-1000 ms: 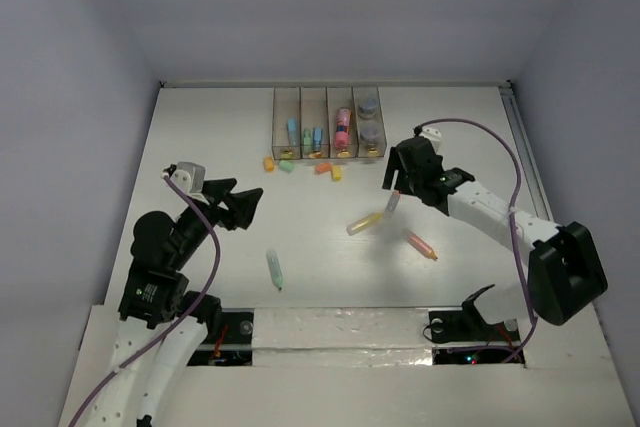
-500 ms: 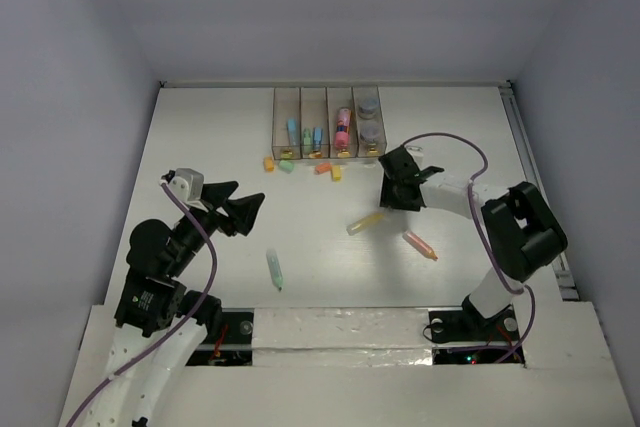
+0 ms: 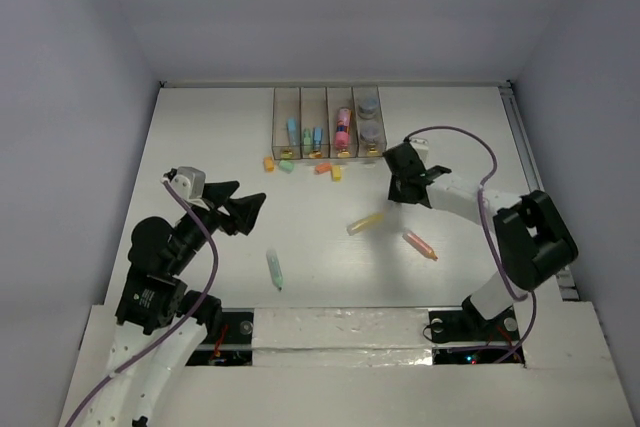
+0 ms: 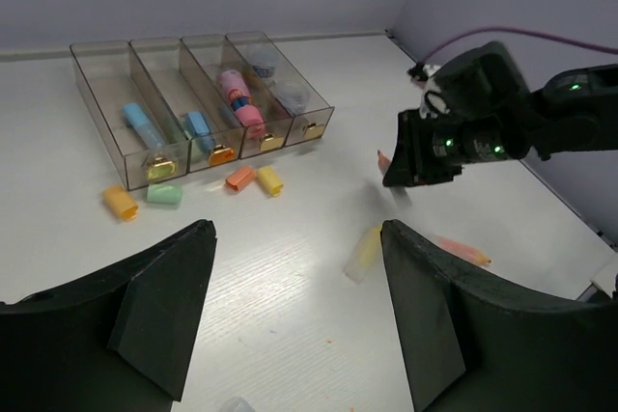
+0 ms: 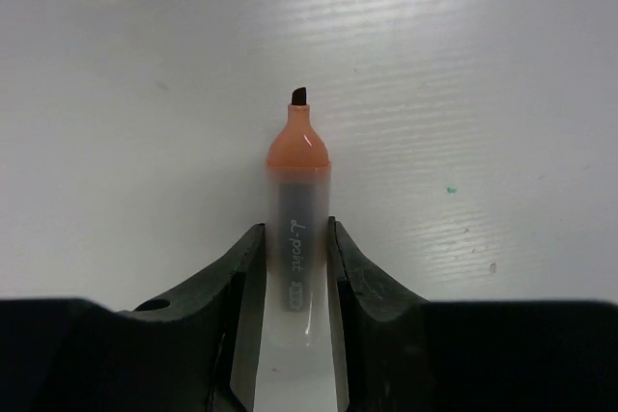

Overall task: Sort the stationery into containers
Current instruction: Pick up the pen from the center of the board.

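Right tool [image 5: 294, 238]: closed on the uncapped orange marker with clear barrel [image 5: 297, 156]. Both fingers press the barrel, and the dark chisel tip points away from the wrist.
Right tool position: over the white counter [image 3: 200, 127], near the right end of the row of four clear brownish bins [image 3: 275, 117]. It cannot be told whether the marker touches the counter.
Left tool [image 4: 297, 233]: jaws wide, nothing between them, above the counter's left half.
Bin contents, left to right: blue marker [image 3: 292, 132]; green and blue pieces [image 3: 312, 135]; pink marker [image 3: 342, 127]; two round grey-blue pieces [image 3: 369, 132].
Loose caps [image 3: 286, 166]: orange, green, orange and yellow, just in front of the bins.
Loose markers on the counter: yellow marker [image 3: 364, 223], pink-orange marker [image 3: 421, 245], pale green marker [image 3: 274, 268], all apart from each other.
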`<control>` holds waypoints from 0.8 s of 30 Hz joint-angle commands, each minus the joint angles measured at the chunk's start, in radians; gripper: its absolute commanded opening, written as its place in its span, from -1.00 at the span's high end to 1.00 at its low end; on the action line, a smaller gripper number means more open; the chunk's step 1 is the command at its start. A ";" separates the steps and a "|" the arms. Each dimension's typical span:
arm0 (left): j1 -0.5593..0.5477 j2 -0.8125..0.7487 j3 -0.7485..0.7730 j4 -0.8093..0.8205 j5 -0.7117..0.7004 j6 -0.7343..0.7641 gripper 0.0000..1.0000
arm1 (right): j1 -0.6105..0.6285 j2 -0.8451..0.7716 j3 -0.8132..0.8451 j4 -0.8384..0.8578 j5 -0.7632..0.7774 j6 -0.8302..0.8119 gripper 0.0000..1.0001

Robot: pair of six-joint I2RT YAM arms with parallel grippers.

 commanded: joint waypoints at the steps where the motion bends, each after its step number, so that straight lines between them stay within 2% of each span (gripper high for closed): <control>1: -0.005 0.032 0.015 0.043 0.048 -0.016 -0.31 | 0.026 -0.162 -0.018 0.137 0.022 -0.086 0.69; 4: -0.005 0.078 0.012 0.052 0.105 -0.023 -0.30 | 0.095 -0.269 -0.053 0.269 -0.006 -0.152 0.69; 7: -0.005 0.125 0.016 0.058 0.137 -0.020 -0.30 | 0.221 -0.353 -0.128 0.520 -0.055 -0.207 0.67; 8: -0.005 0.138 0.015 0.060 0.139 -0.020 -0.30 | 0.262 -0.364 -0.145 0.655 -0.103 -0.211 0.66; 10: -0.005 0.147 0.015 0.062 0.136 -0.020 -0.29 | 0.272 -0.366 -0.164 0.809 -0.166 -0.170 0.66; 12: -0.005 0.162 0.013 0.059 0.136 -0.021 -0.26 | 0.301 -0.345 -0.155 0.889 -0.260 -0.114 0.67; 14: -0.005 0.181 0.013 0.057 0.131 -0.021 -0.08 | 0.328 -0.292 -0.112 0.961 -0.295 -0.102 0.69; 16: -0.005 0.191 0.013 0.054 0.116 -0.023 0.00 | 0.374 -0.247 -0.081 0.998 -0.306 -0.094 0.69; 24: -0.005 0.245 0.018 0.051 0.108 -0.020 -0.04 | 0.451 -0.165 -0.007 1.115 -0.339 -0.007 0.71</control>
